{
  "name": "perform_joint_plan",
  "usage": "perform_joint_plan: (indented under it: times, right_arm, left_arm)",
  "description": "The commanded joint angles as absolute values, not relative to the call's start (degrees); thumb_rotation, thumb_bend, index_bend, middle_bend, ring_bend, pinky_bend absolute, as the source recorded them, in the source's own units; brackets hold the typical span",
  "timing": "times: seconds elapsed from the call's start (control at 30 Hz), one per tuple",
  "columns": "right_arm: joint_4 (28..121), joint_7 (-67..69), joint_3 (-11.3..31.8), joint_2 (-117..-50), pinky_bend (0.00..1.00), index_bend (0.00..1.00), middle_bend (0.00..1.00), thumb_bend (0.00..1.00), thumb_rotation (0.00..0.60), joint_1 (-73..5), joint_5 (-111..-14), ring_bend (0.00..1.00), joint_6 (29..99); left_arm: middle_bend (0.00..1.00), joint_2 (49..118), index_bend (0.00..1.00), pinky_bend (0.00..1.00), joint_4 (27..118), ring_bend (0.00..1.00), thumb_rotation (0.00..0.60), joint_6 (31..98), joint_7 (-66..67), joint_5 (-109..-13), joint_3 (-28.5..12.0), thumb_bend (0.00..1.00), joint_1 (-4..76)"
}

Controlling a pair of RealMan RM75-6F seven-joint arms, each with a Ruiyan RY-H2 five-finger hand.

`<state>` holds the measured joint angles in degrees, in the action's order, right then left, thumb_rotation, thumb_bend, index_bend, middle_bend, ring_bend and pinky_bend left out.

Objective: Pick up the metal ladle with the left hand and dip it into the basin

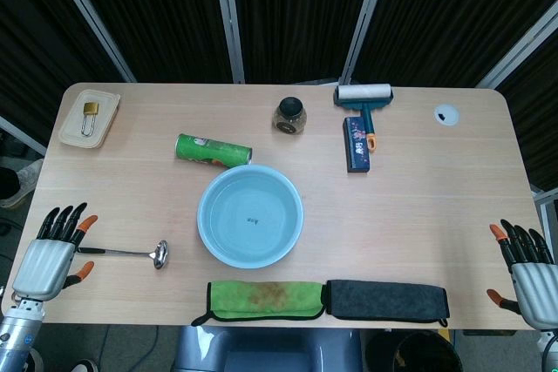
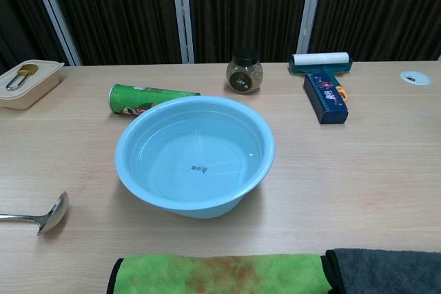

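Here the metal ladle (image 1: 131,253) lies flat on the table (image 1: 436,215), a thin shiny handle ending in a small round bowl that points toward the basin (image 1: 250,217). In the chest view only the bowl and a short run of handle show at the left edge (image 2: 43,215).

The left hand (image 1: 52,254) sits at the table's left front corner, fingers extended and slightly spread, holding nothing. The handle's far end runs in under or just beside the fingers and thumb; whether it touches them cannot be told. The ladle's bowl lies between that hand and the basin, apart from the basin's rim.

The basin is light blue, round, holds clear water, and stands near the table's middle front. A green chip can (image 1: 213,150) lies on its side just behind it. A green cloth (image 1: 260,299) and a dark grey cloth (image 1: 387,300) lie side by side along the front edge, just in front of the basin.

Bare wood shows between the ladle's bowl and the basin.

The right hand (image 1: 523,263) hovers at the right front corner, fingers apart, nothing in it, well apart from everything.
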<state>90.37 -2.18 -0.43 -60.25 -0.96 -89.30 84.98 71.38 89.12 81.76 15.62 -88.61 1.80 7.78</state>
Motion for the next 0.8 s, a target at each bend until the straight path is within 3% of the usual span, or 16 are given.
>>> perform_joint_plan:
  times: [0.03,0.23,0.43,0.53,0.8]
  right_arm:
    - [90.4,-2.1,-0.5,-60.2,0.0,0.0,0.0,0.0,0.6,-0.9,-89.5,0.0,85.2]
    - [90.4,-1.5,-0.5,-60.1,0.0,0.0,0.0,0.0,0.6,-0.9,-89.8,0.0,85.3]
    - [90.2,-0.9,-0.5,-59.9,0.0,0.0,0.0,0.0,0.6,-0.8,-89.6,0.0,85.3]
    - [90.2,-0.9,-0.4,-60.0,0.0,0.0,0.0,0.0,0.6,-0.9,-89.5,0.0,85.1]
    - [90.3,-1.0,-0.1,-60.2,0.0,0.0,0.0,0.0,0.6,-1.3,-88.9,0.0,84.4]
  left_arm:
    - [0.0,71.4,0.16,0.0,89.0,0.0,0.6,81.7,15.6,-88.7,1.8,0.23,7.8]
    - [0.0,71.0,0.19,0.0,89.0,0.0,0.6,80.2,15.4,-87.8,2.0,0.23,8.0]
    - [0.0,68.4,0.39,0.0,88.4,0.0,0.6,75.0,13.5,-84.5,2.5,0.28,9.0]
    - [0.0,67.5,0.43,0.0,87.2,0.0,0.6,71.4,12.9,-81.3,1.8,0.31,10.1]
    - [0.0,73.2,0.47,0.0,78.7,0.0,0.6,68.2,12.5,-77.9,0.1,0.33,11.7]
